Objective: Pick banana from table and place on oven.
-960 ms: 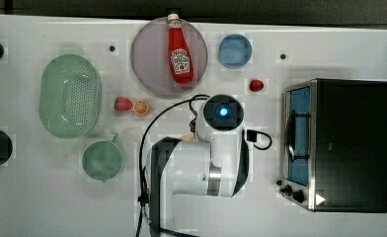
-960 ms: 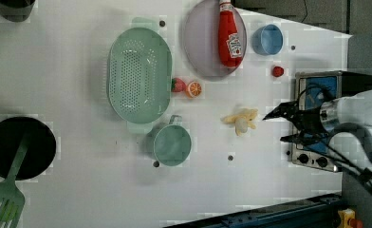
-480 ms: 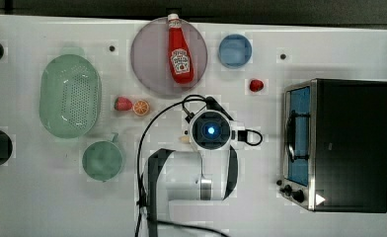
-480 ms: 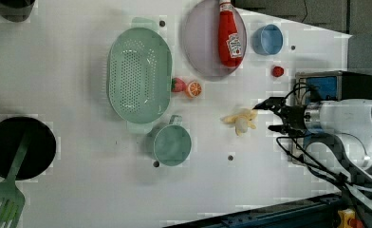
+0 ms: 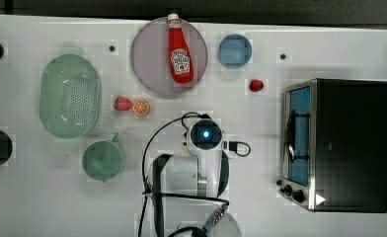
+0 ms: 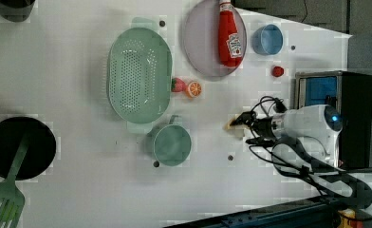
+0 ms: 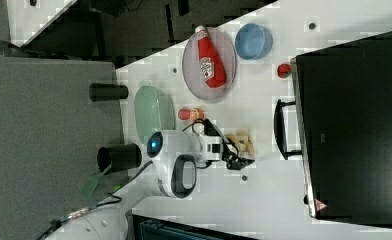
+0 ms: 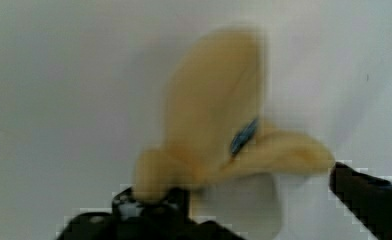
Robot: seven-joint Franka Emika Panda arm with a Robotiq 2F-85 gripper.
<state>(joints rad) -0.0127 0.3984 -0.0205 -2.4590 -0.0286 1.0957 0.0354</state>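
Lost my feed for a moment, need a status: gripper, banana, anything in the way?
Gripper open, fingers straddling the banana. Banana flat on the table, not gripped. Oven top bare; nothing between the two.

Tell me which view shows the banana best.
The wrist view: the banana is close up, its splayed peel flaps plain against the table. The right view shows it small beside the gripper; the left view shows just one end; in the top view the arm covers it.
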